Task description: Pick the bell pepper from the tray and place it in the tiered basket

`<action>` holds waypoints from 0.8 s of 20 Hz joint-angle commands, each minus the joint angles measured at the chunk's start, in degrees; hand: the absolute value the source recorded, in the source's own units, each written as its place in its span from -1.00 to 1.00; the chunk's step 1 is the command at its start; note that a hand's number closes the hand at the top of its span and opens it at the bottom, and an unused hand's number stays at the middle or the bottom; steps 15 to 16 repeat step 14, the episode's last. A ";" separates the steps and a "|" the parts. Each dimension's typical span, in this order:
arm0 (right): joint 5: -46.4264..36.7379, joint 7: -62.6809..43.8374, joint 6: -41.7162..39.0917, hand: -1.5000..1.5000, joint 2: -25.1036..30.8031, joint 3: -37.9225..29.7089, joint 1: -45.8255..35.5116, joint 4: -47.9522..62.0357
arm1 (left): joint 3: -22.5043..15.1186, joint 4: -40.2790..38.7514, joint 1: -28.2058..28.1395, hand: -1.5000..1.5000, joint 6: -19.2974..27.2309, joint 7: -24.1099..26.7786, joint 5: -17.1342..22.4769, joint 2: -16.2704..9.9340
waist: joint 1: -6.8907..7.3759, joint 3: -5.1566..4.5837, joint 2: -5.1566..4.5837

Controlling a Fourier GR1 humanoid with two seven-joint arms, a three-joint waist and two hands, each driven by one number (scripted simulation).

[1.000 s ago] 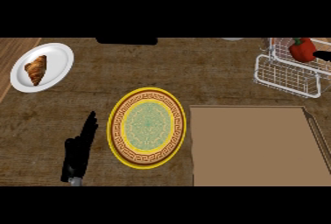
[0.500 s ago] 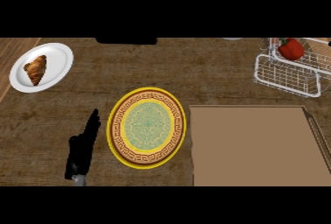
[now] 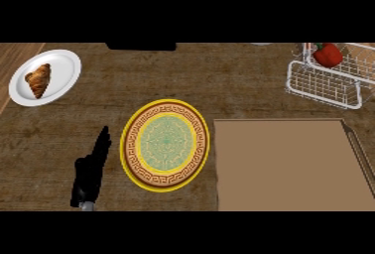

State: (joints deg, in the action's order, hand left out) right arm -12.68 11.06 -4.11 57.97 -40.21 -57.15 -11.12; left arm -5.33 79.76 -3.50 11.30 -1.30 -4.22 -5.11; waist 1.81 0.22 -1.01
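Bell pepper point(image 3: 327, 54) lower in basket point(image 3: 322, 84) now

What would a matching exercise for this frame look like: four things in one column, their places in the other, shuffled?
Things:
1. red bell pepper
2. brown croissant
3. yellow-rimmed patterned plate
4. black left hand

Places:
A. on the small white plate, top left
B. flat on the counter, left of the patterned plate
C. in the white wire tiered basket, top right
D. middle of the counter, left of the brown flat tray

Pairs: 1-C, 2-A, 3-D, 4-B
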 commanded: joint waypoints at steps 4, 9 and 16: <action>4.69 -0.40 -9.05 -1.00 12.12 -5.63 8.84 3.69 | 0.58 1.03 0.06 0.00 -1.05 -0.40 0.52 -1.11 | -0.86 0.27 -0.15; 6.71 3.56 -18.23 -1.00 17.33 -7.84 17.32 5.10 | 0.79 1.01 -2.89 0.00 -0.91 1.21 1.25 -0.36 | -1.75 0.39 0.16; 7.85 6.13 -25.34 -1.00 19.38 -9.10 22.71 6.15 | 2.50 0.57 -2.16 0.00 -0.70 0.88 1.87 -1.18 | -2.66 0.73 0.09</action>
